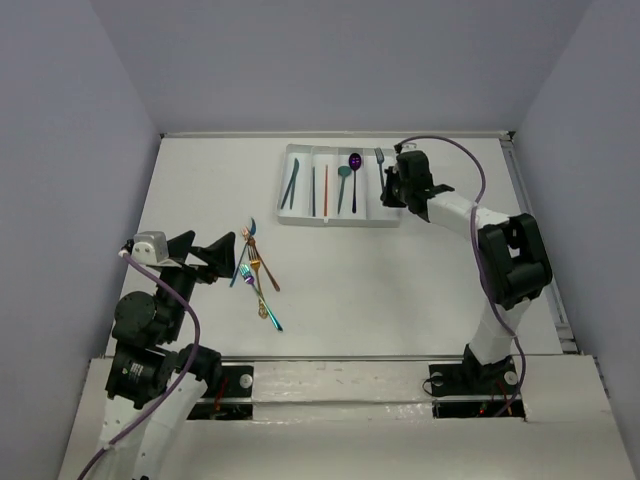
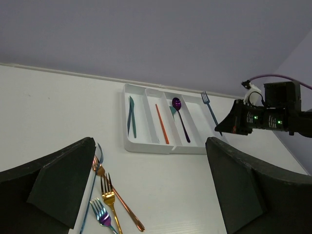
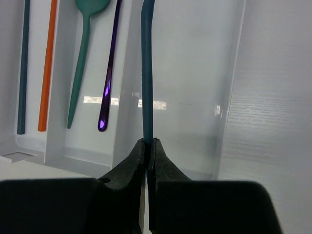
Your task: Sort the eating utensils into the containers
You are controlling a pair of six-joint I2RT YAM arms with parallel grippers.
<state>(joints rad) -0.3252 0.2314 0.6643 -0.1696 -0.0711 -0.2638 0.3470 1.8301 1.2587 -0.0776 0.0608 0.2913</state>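
Note:
The white cutlery tray (image 1: 300, 217) lies at the back centre. It holds teal knives (image 1: 291, 184), an orange stick (image 1: 325, 190), a teal spoon (image 1: 343, 182) and a purple spoon (image 1: 355, 172). My right gripper (image 1: 391, 186) is shut on the handle of a blue fork (image 3: 146, 73), held over the tray's rightmost compartment (image 3: 195, 83). My left gripper (image 1: 222, 256) is open beside a loose pile of utensils on the table: a copper fork (image 2: 117, 199), a gold fork (image 2: 109, 202), an iridescent fork (image 2: 103, 218) and a blue spoon (image 2: 95, 169).
The right arm (image 1: 500, 250) reaches up the table's right side. The table's back wall edge (image 1: 330, 135) lies just behind the tray. The pile of utensils (image 1: 256, 280) lies left of centre.

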